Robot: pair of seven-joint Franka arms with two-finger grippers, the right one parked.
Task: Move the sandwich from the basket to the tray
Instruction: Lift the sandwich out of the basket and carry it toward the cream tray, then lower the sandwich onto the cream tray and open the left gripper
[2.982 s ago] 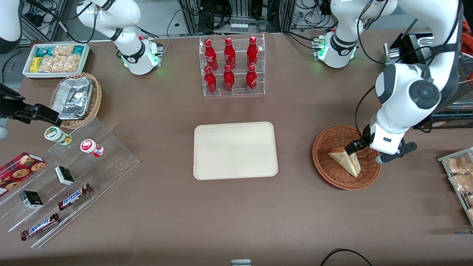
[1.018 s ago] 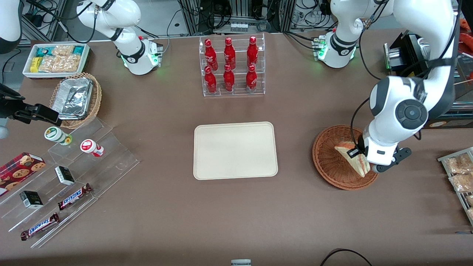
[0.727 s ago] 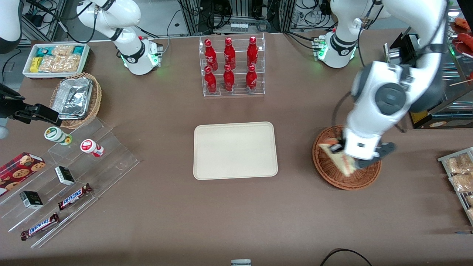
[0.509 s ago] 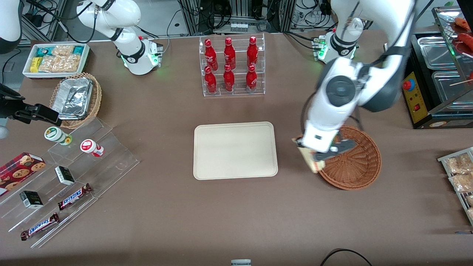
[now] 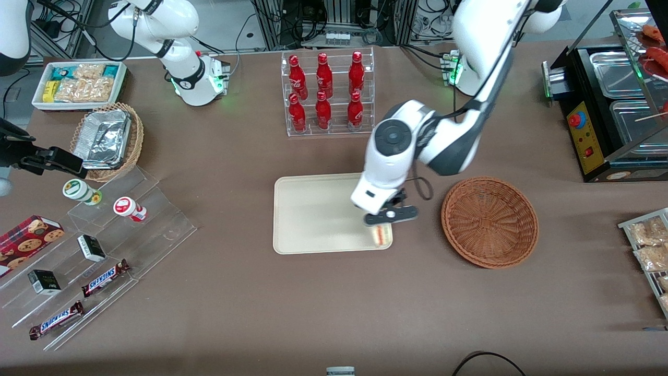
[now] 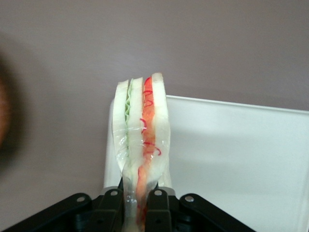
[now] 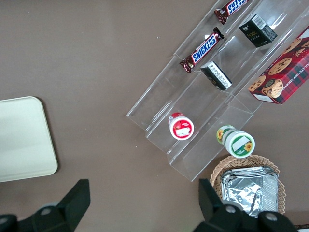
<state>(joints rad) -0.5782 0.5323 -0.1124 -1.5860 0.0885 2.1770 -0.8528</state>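
My left gripper (image 5: 385, 222) hangs over the corner of the cream tray (image 5: 318, 214) that lies nearest the basket and the front camera. It is shut on the sandwich (image 5: 382, 236), whose tip pokes out below the hand. In the left wrist view the two black fingers (image 6: 112, 203) pinch the clear-wrapped sandwich (image 6: 141, 140) at its narrow end, gripper (image 6: 136, 195), with green and orange-red layers showing edge-on above the tray (image 6: 231, 154) rim. The reddish-brown basket (image 5: 489, 222) stands empty beside the tray, toward the working arm's end.
A clear rack of red bottles (image 5: 327, 94) stands farther from the front camera than the tray. A stepped acrylic shelf (image 5: 104, 245) with snacks, a tan basket of foil containers (image 5: 107, 138) and a white snack bin (image 5: 78, 83) lie toward the parked arm's end.
The gripper lifted the sandwich out of the basket and carried it sideways to the tray's near corner. The basket now holds nothing.
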